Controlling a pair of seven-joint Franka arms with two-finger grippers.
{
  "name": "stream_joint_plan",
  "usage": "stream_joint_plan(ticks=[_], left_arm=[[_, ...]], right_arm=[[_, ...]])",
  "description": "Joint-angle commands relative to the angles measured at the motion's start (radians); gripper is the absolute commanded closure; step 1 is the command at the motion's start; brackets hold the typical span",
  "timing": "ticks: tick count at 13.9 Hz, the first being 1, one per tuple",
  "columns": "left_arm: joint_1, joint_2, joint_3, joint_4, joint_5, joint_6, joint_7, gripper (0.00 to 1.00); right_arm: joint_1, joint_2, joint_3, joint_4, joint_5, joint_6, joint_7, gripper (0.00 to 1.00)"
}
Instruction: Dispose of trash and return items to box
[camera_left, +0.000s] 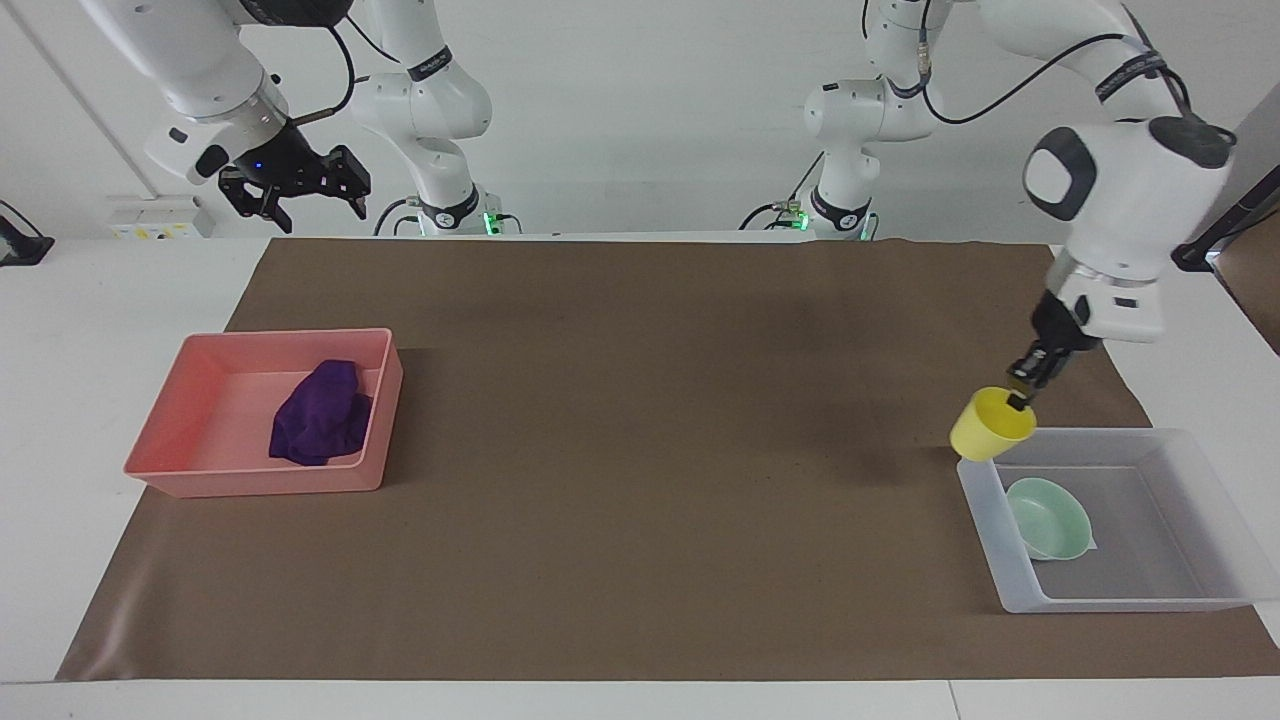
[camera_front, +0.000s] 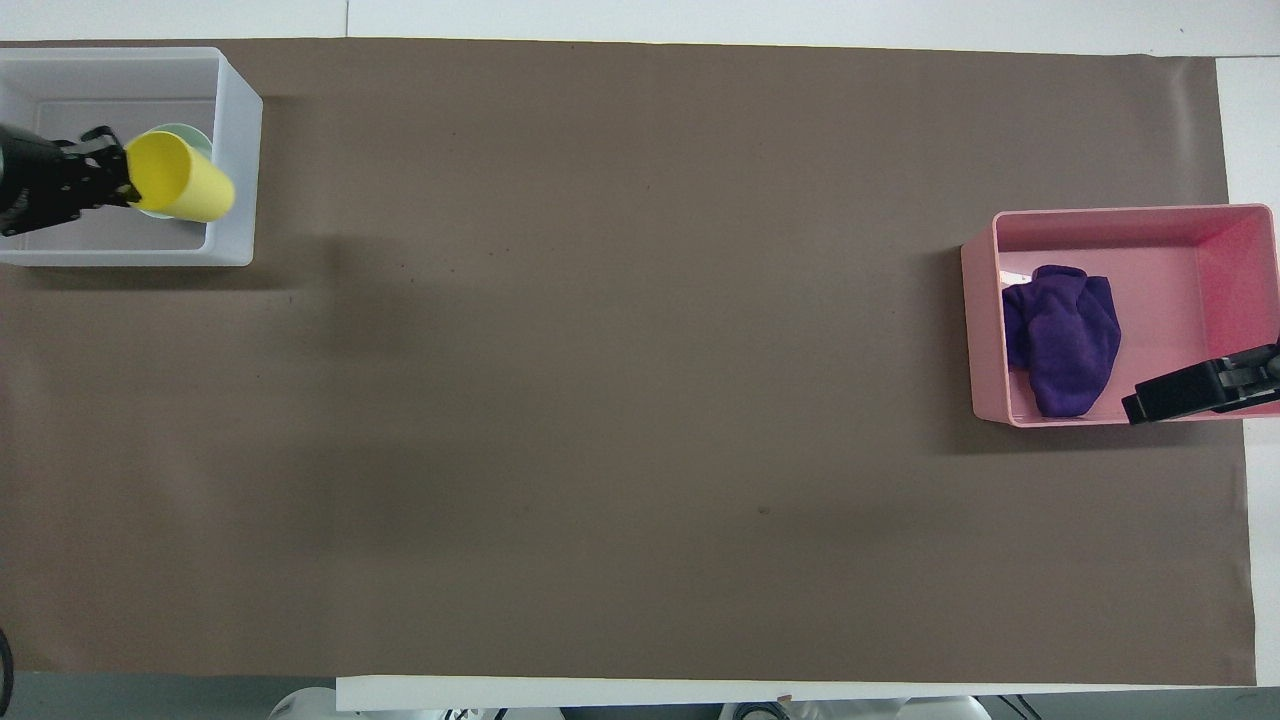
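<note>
- The cup (camera_left: 990, 425) is plain bright yellow, inside and out, at the right of the facing view.
- The bowl (camera_left: 1050, 518) is pale mint green, unpatterned.
- The box (camera_left: 1190, 445) is translucent whitish-grey, with a small white label under the bowl.
- The bin (camera_left: 205, 478) at the left of the facing view is salmon pink.
- The cloth (camera_left: 320, 415) in it is deep purple.
- The mat (camera_left: 640, 500) is flat brown; the table (camera_left: 100, 330) around it is white.
- The left gripper (camera_left: 1022, 392) is black on a white and grey arm.
- The right gripper (camera_left: 300, 205), upper left of the facing view, is black.
</note>
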Motion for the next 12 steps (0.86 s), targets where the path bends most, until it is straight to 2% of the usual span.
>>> stream_joint_plan(ticks=[1,2,3,7,8,9,10,12], left_arm=[[0.044,0.210,-0.009,0.169,-0.046,0.074,0.000,1.00],[0.068,0.267,-0.009,0.228,-0.045,0.072,0.000,1.00],[0.075,0.298,-0.009,0.239,-0.042,0.081,0.009,1.00],[0.056,0.338,-0.003,0.204,-0.036,0.117,0.012,1.00],[0.067,0.337,-0.004,0.204,-0.013,0.109,0.036,0.83],[0.059,0.334,-0.006,0.213,0.039,0.086,0.052,0.15],[0.050,0.317,-0.007,0.219,0.073,0.051,0.054,0.00],[0.009,0.199,-0.009,0.213,0.104,-0.108,0.090,0.00]], right_arm=[[-0.006,-0.010,0.004,-0.015,-0.002,0.002,-0.015,0.00],[-0.005,-0.010,0.004,-0.015,-0.002,0.002,-0.015,0.00],[-0.005,-0.010,0.006,-0.015,-0.002,0.002,-0.015,0.00],[-0.005,-0.010,0.004,-0.015,0.000,0.002,-0.015,0.00],[-0.005,-0.010,0.006,-0.015,0.000,0.002,-0.015,0.00],[-0.005,-0.010,0.006,-0.015,0.000,0.002,-0.015,0.00],[-0.005,-0.010,0.006,-0.015,0.000,0.002,-0.015,0.00],[-0.005,-0.010,0.006,-0.015,0.000,0.002,-0.015,0.00]])
